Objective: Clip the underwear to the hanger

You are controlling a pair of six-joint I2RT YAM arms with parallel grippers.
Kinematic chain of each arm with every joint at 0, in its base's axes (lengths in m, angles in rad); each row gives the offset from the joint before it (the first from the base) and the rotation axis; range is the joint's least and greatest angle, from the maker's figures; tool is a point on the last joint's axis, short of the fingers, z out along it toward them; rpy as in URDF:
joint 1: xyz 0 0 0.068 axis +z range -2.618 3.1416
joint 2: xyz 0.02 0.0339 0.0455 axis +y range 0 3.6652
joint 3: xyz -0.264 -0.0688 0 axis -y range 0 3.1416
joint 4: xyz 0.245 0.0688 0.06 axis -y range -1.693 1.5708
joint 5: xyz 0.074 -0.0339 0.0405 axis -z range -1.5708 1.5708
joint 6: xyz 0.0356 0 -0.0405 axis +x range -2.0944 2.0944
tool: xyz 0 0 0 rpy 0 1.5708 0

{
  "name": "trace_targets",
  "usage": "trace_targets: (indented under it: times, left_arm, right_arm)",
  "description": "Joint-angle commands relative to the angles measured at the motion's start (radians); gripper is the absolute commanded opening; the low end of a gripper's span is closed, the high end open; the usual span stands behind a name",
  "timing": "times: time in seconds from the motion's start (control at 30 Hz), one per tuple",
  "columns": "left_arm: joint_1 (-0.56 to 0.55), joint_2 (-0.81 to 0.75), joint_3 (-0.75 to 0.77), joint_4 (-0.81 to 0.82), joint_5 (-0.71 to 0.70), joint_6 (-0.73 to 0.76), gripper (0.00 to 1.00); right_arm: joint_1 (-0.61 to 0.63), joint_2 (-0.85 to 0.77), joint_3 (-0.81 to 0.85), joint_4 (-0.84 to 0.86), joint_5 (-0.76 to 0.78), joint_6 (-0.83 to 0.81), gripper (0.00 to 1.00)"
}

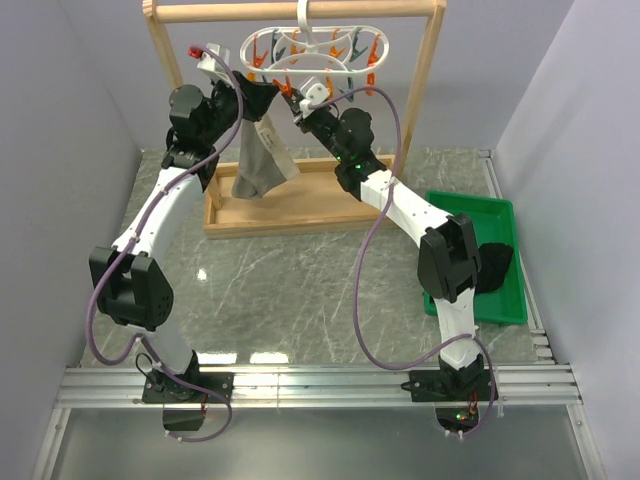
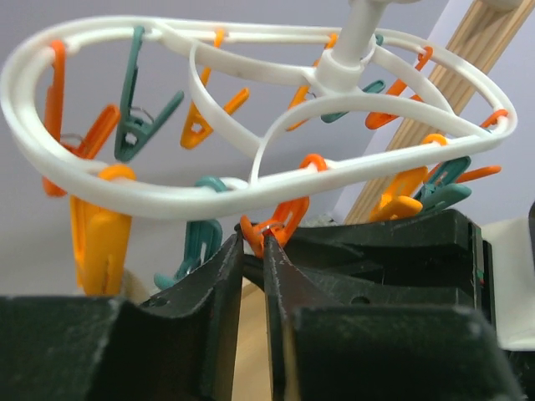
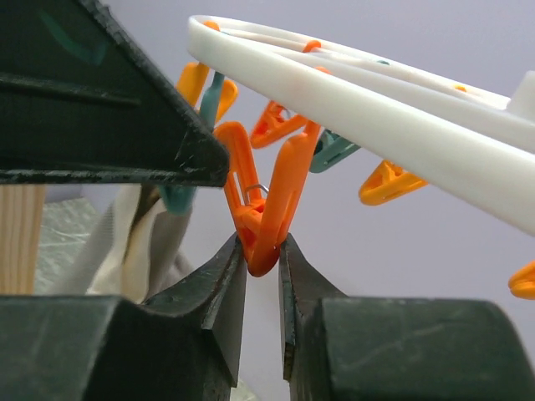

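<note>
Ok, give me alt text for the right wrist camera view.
The right gripper pinches the lower end of an orange clothespin hanging from the white hanger. The pale underwear hangs behind it at the left.

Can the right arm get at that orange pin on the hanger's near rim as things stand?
Probably yes: the right gripper is pinching the orange clothespin under the hanger rim, with nothing between. The left gripper sits close beside it but not across it.

The underwear (image 1: 258, 165) hangs below-left of the hanger (image 1: 302, 25); tray (image 1: 500, 215) right.
</note>
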Motion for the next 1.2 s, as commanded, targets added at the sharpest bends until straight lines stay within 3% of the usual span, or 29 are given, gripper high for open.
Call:
trace_targets:
  times: [0.0,0.13,0.3,0.57,0.9,1.17]
  left_arm:
    - [0.011,-0.058,0.014,-0.029,0.049,-0.027,0.23]
    - [0.022,-0.087,-0.025,0.014,0.047,-0.050,0.34]
    - [0.019,-0.127,-0.073,0.074,0.026,-0.060,0.47]
    - [-0.061,-0.144,-0.009,-0.076,-0.164,-0.022,0.58]
    - [-0.120,-0.105,0.097,-0.270,-0.387,-0.128,0.59]
    - [-0.121,-0.059,0.129,-0.233,-0.382,-0.149,0.57]
  right_arm:
    - [0.006,-0.059,-0.006,0.035,-0.016,0.007,0.08]
    - [0.006,-0.084,-0.035,0.029,-0.038,0.033,0.00]
    - [0.007,-0.099,-0.045,0.007,-0.036,0.046,0.00]
    - [0.035,-0.112,-0.042,-0.030,0.010,0.039,0.00]
    - [0.057,-0.122,-0.064,-0.019,0.071,0.018,0.00]
    - [0.061,-0.128,-0.067,-0.017,0.071,0.023,0.00]
